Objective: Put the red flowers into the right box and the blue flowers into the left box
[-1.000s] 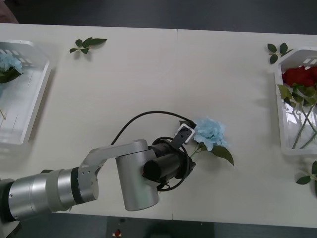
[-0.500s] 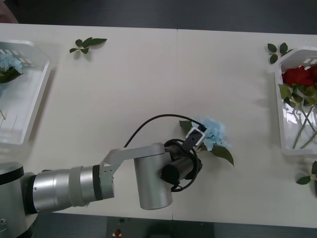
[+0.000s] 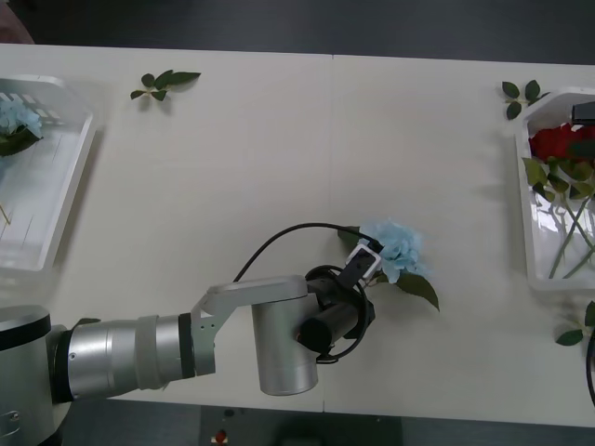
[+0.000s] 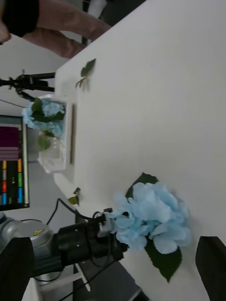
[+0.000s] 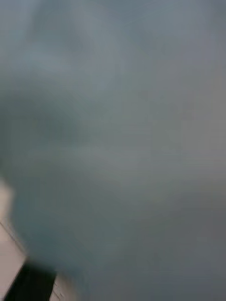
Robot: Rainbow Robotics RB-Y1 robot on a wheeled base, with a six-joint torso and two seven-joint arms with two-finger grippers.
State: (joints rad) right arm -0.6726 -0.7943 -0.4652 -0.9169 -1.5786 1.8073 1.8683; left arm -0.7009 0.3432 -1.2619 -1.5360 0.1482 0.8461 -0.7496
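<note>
Now, best to pinch low on the thin stem, not the soft bloom, then lift straight up. Left tool (image 3: 369,262) right at the blue flower (image 3: 395,247) lying mid worktop (image 3: 279,139); open or closed, hard to tell. Left arm reaching in low from the near edge, wrist bent toward the bloom.
</note>
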